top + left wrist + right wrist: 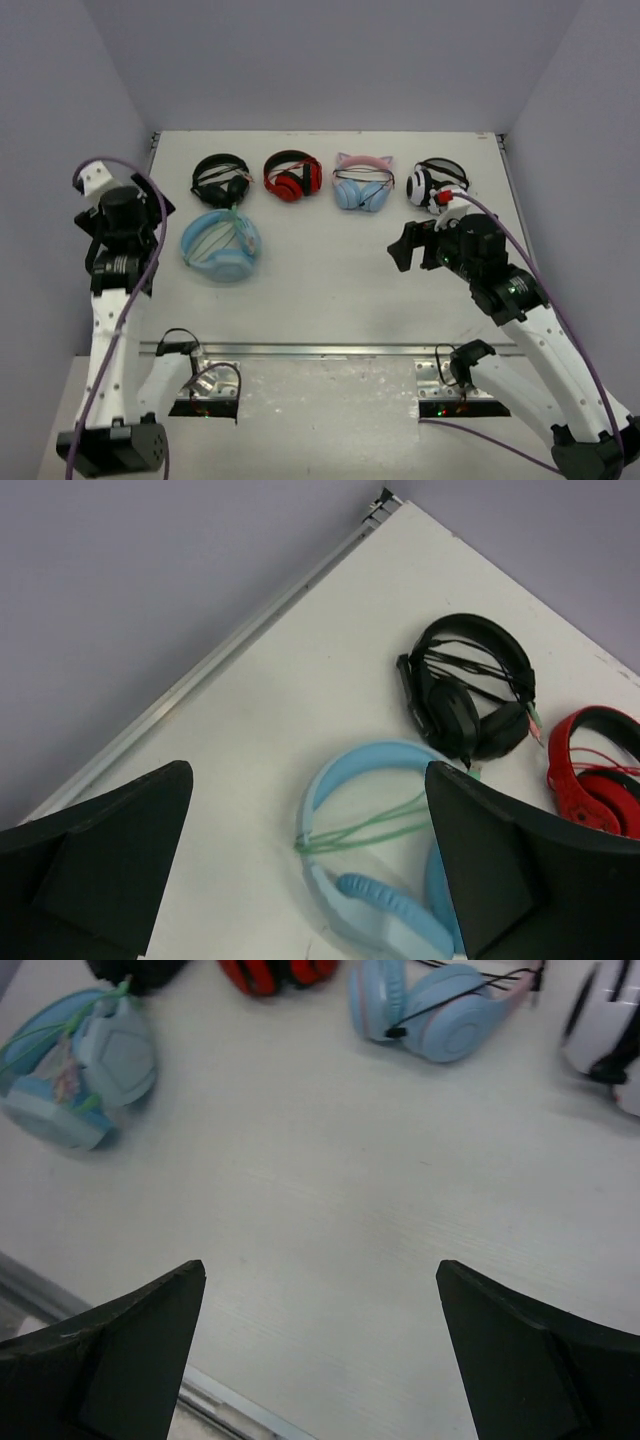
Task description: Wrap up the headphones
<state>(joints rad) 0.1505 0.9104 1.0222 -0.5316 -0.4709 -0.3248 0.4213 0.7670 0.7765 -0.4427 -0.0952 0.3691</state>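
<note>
The white bench (330,300) fills the middle of the overhead view, with five pairs of headphones lying on it. The left arm (105,320) rises along its left edge and the right arm (530,320) leans in from the right.

The left gripper (308,772) hangs released, jaws spread wide, above the bench's left side and gripping nothing. The right gripper (320,1266) is likewise released over bare bench, well apart from the task's thing.

The headphones (221,246) lie flat on the left part of the bench, just nearer the arms than the far row, with no gripper touching them. That row runs left to right: a black pair (221,180), a red pair (292,175), a blue-cupped pair with a pink cat-ear band (362,183), and a white-and-black pair (437,184). The black pair sits just beside the blue headband. From overhead, the right arm's wrist crosses the near edge of the white-and-black pair.

The pale-green cable (365,830) runs in several strands across the gap inside the headband.

In the left wrist view one finger (520,880) covers part of an earcup and part of the red pair. The right wrist view shows the headphones blurred at its upper left, with the far row cut off by the frame's edges. The cable's plug end cannot be made out.
</note>
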